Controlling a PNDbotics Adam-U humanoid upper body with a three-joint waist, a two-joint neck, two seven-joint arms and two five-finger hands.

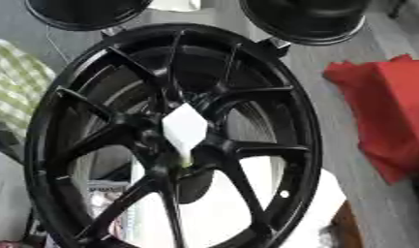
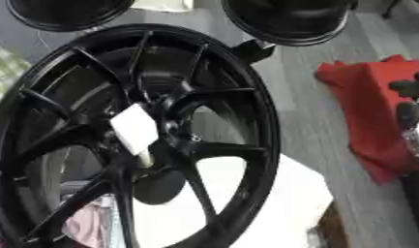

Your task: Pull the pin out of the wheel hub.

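A white pin (image 1: 185, 130) sticks out of the black wheel hub (image 1: 174, 140). A dark shape at the right edge may be the right hand (image 2: 411, 104); I cannot tell if it is open.

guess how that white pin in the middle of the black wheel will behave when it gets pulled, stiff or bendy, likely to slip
The white pin looks stiff: its head is flat-faced and angular, so it probably won't flex. Those flat faces should give fingers purchase. It sits among the spokes of the black wheel, so it likely slides straight out. The right hand shows only at the edge.
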